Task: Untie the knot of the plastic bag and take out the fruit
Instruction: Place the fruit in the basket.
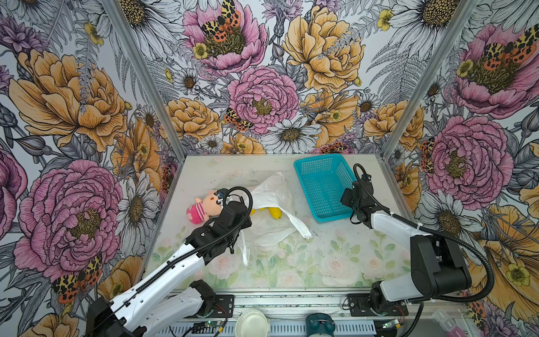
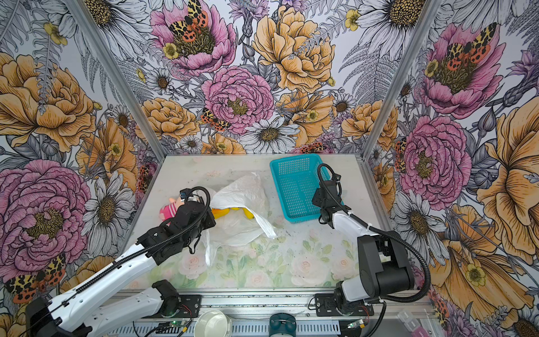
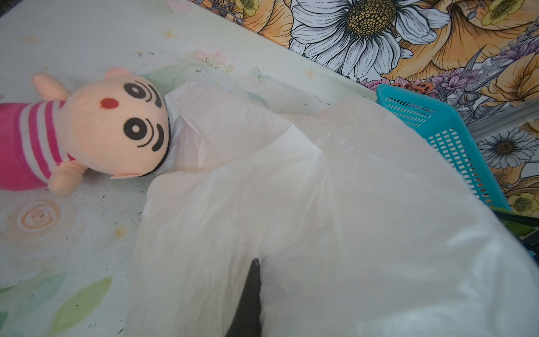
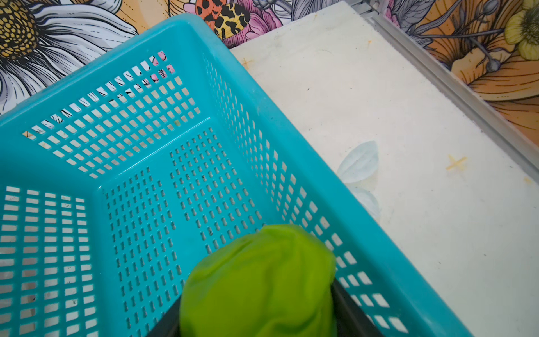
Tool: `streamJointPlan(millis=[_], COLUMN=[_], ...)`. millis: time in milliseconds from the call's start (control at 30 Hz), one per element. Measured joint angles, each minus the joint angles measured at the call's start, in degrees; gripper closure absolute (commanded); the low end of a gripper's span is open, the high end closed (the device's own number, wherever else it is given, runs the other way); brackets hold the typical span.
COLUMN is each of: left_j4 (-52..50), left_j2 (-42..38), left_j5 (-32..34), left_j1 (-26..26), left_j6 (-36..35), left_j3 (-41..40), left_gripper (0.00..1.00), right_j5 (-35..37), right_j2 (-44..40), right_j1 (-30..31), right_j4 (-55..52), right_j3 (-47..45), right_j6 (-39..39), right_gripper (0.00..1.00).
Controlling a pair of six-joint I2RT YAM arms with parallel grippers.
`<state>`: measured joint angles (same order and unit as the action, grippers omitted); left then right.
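Plastic bag (image 1: pixel 271 192) looks untied, lying open on the desk (image 1: pixel 320 256) beside the teal basket (image 1: pixel 318 157): your left hand (image 3: pixel 256 262) is clamped on its film, your right hand (image 4: pixel 259 315) grips a green fruit (image 4: pixel 259 277) over the basket, and yellow fruit (image 1: pixel 274 211) is left to pull.

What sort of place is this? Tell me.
Probably a robot test booth: left arm and right arm bolted to a metal rail, printed floral walls boxing in the table, toy props like the plush doll.
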<state>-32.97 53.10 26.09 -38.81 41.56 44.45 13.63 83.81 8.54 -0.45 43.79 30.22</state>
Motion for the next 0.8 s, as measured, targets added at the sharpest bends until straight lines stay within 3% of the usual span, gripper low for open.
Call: streamJointPlan(millis=[100,500,800], left_j4=[0.0,0.0,0.0], left_j2=[0.0,-0.4,-0.4], left_j5=[-0.1,-0.4,-0.4], left_j1=[0.0,0.1,0.1], left_j6=[0.0,0.0,0.0], left_j3=[0.0,0.0,0.0], left_gripper=[1.0,1.0,1.0], right_j5=[-0.1,-2.4,-3.4], right_j2=[0.0,7.7,10.3], right_j1=[0.0,-0.6,-0.7], right_j4=[0.0,-4.6,-7.5], right_j3=[0.1,6.6,9.1], right_j6=[0.2,-0.3,-1.3], right_gripper=[0.32,0.35,0.2])
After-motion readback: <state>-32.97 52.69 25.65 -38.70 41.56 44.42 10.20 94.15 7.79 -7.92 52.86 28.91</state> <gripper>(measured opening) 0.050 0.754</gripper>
